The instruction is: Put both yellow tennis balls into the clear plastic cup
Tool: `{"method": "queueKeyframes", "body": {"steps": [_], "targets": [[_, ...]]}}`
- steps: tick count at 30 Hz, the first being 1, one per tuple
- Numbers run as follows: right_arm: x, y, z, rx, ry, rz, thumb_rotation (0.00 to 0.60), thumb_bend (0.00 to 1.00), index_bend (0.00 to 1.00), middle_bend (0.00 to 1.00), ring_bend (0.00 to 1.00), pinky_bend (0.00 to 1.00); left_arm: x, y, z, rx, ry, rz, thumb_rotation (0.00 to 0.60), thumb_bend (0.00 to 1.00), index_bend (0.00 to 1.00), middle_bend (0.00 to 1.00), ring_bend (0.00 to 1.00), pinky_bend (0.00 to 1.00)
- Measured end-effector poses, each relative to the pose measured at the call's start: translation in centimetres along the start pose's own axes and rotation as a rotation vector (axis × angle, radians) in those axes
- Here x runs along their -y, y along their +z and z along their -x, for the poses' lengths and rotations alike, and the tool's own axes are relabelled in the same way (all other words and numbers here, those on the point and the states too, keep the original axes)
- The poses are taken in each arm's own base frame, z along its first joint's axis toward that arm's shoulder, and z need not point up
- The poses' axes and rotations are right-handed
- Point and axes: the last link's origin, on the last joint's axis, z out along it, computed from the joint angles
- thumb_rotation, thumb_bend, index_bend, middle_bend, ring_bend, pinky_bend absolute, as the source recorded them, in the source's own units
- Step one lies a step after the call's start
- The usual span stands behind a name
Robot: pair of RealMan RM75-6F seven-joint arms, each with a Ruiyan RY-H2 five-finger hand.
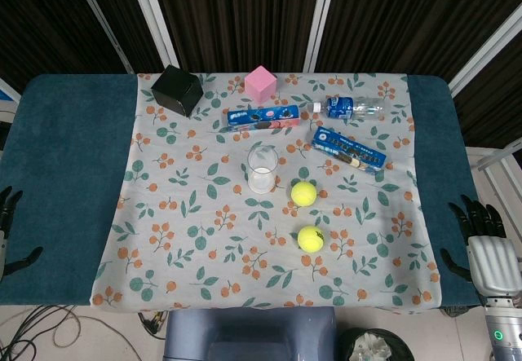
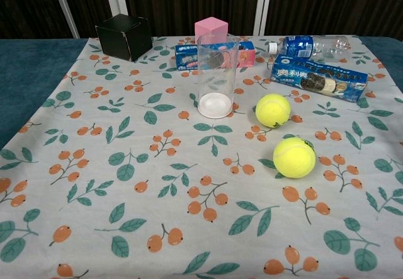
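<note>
Two yellow tennis balls lie on the floral cloth: one (image 1: 303,193) (image 2: 272,110) just right of the clear plastic cup (image 1: 262,169) (image 2: 216,76), the other (image 1: 310,238) (image 2: 294,157) nearer the front edge. The cup stands upright and holds nothing. My left hand (image 1: 10,214) hovers over the table's left end, fingers spread, holding nothing. My right hand (image 1: 481,235) sits at the right edge, fingers apart and holding nothing. Neither hand shows in the chest view.
Along the back stand a black box (image 1: 177,90) (image 2: 124,36), a pink cube (image 1: 261,83) (image 2: 211,27), a blue cookie pack (image 1: 263,116), a water bottle (image 1: 352,107) (image 2: 308,46) and a second blue cookie box (image 1: 349,149) (image 2: 318,77).
</note>
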Motion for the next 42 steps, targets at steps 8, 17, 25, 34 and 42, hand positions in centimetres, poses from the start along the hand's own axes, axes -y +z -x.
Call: {"method": "queueKeyframes", "body": {"steps": [8, 17, 25, 34, 42], "targets": [[0.0, -0.1, -0.4, -0.01, 0.007, 0.005, 0.6, 0.38, 0.13, 0.03, 0.01, 0.0, -0.2, -0.2, -0.1, 0.0, -0.003, 0.013, 0.6, 0.12, 0.05, 0.0, 0.0, 0.09], [0.0, -0.2, -0.5, -0.014, 0.011, 0.011, 0.6, 0.38, 0.13, 0.03, 0.01, 0.0, -0.1, -0.3, -0.2, -0.006, -0.008, 0.008, 0.6, 0.12, 0.05, 0.0, 0.0, 0.09], [0.0, -0.2, -0.4, -0.003, 0.026, 0.019, 0.6, 0.38, 0.13, 0.03, 0.01, 0.0, -0.1, -0.2, -0.1, -0.002, -0.003, 0.012, 0.6, 0.12, 0.05, 0.0, 0.0, 0.09], [0.9, 0.7, -0.3, 0.127, 0.16, -0.027, 0.6, 0.38, 0.13, 0.03, 0.01, 0.0, -0.1, 0.0, 0.3, 0.019, 0.005, -0.004, 0.6, 0.12, 0.05, 0.0, 0.0, 0.09], [4.6, 6.6, -0.4, 0.25, 0.133, -0.126, 0.6, 0.35, 0.13, 0.03, 0.01, 0.0, -0.1, 0.0, 0.4, 0.019, 0.007, -0.011, 0.6, 0.12, 0.05, 0.0, 0.0, 0.09]]}}
